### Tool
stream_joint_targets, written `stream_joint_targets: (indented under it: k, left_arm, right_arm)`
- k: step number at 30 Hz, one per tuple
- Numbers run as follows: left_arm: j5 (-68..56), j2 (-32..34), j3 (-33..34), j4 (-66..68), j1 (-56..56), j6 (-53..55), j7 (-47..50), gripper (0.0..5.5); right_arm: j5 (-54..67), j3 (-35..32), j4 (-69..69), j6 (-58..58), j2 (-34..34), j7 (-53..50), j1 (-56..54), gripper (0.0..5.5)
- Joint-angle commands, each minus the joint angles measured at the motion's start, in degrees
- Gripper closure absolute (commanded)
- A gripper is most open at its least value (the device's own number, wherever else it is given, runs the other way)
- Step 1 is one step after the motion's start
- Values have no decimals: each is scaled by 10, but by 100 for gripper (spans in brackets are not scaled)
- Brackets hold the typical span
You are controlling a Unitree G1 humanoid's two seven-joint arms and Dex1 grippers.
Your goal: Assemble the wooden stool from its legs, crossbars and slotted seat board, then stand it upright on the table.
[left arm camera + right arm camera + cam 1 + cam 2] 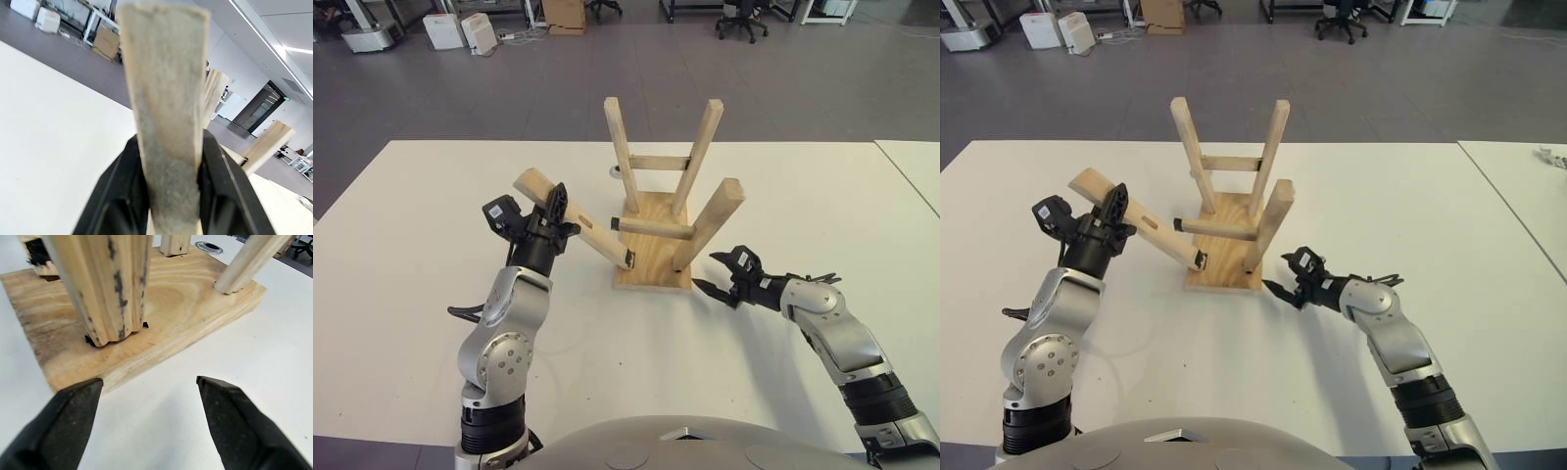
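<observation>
The seat board (656,257) lies flat mid-tabletop on the white table (411,196), with three legs (697,157) upright in it. A fourth leg (597,235) leans from the board's near-left corner, and the left gripper (556,208) clamps it near its raised end. The right gripper (705,271) gapes wide and empty just beside the board's near-right corner.

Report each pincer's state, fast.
Left pincer: shut on the tilted stool leg.
Right pincer: open, empty, near the seat board.
</observation>
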Motion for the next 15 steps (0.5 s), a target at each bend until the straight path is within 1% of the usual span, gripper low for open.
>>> stream_joint_targets:
  k: [1,5,7,12,15]
  left_arm:
    - [59,-8,-28,20,7,-1,-3,449]
    - [101,-9,-47,32,8,-7,-15,449]
    - [122,1,-70,37,7,7,-24,449]
    - [181,21,-136,14,-6,39,-39,449]
    - [214,30,-169,-7,-6,56,-42,449]
  right_arm:
    - [10,14,-27,-4,7,19,-1,193]
    - [9,16,-32,-7,5,25,3,193]
    - [4,14,-30,-9,0,26,6,193]
    - [39,-48,-48,3,-17,23,43,193]
    - [45,-65,-60,5,-21,19,69,193]
